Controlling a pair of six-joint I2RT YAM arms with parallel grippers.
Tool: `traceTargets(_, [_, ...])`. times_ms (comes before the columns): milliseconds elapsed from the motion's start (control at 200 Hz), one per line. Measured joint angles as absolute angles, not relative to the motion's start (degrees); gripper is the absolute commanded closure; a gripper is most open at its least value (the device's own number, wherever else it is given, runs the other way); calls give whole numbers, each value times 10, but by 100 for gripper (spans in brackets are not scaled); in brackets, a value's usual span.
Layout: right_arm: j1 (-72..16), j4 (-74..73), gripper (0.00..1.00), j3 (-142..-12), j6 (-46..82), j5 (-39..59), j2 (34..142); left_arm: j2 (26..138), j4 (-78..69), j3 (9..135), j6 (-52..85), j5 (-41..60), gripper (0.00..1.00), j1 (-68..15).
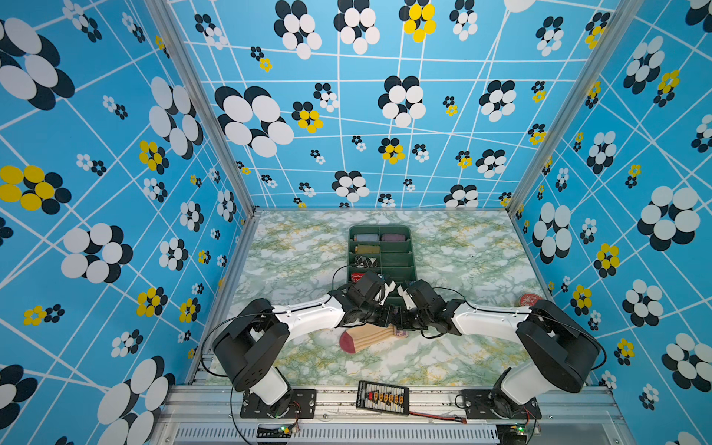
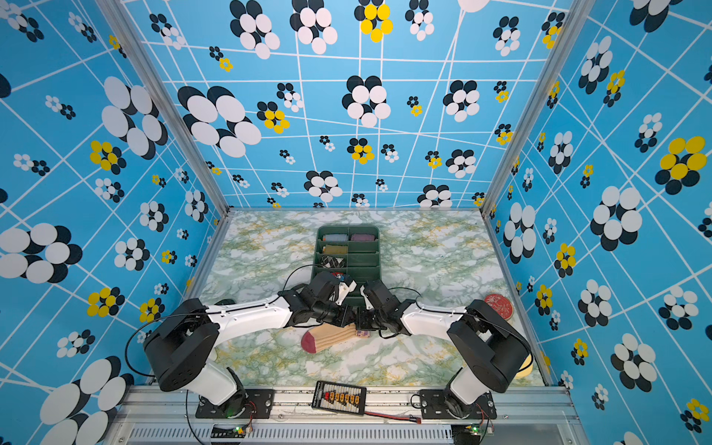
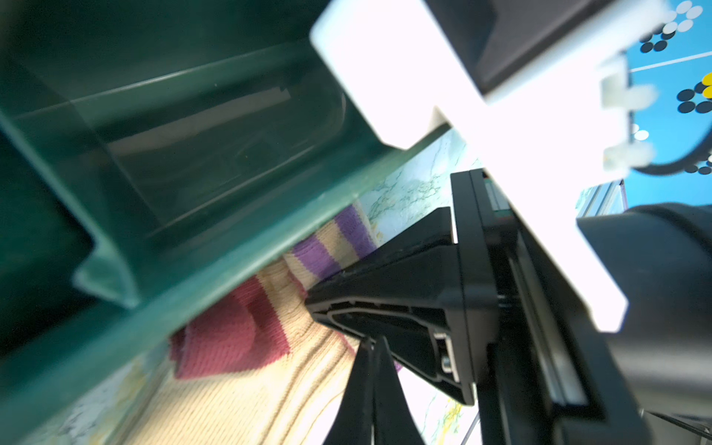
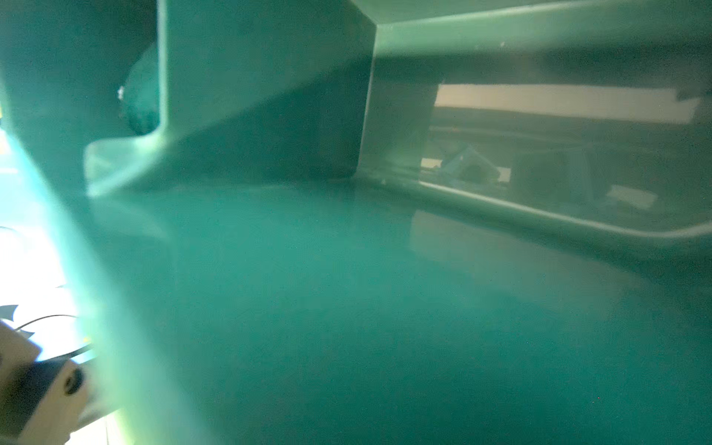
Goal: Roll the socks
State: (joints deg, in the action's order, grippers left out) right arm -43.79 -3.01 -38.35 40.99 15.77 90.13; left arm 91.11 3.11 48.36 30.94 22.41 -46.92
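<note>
Only the left wrist view shows the socks' (image 3: pixel 250 400) purple stripes under the tray (image 3: pixel 231 262) rim. Left tool (image 3: pixel 371 389) and right tool (image 3: pixel 319 304) closed, tips at socks, perhaps pinching.

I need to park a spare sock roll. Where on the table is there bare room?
Bare table between the tray and the left wall, and between the tray and the red disc on the right. A strip is free in front of the socks, up to the front rail. Crowded: the middle, where the left arm and right arm meet over the socks.
</note>
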Motion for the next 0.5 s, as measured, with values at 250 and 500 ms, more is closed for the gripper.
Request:
traceTargets(250, [-435, -9, 98, -361, 410, 176, 862, 915, 23, 463, 311, 220, 96, -469])
traceTargets(500, [-435, 20, 98, -351, 405, 177, 813, 927, 15, 461, 311, 212, 96, -463])
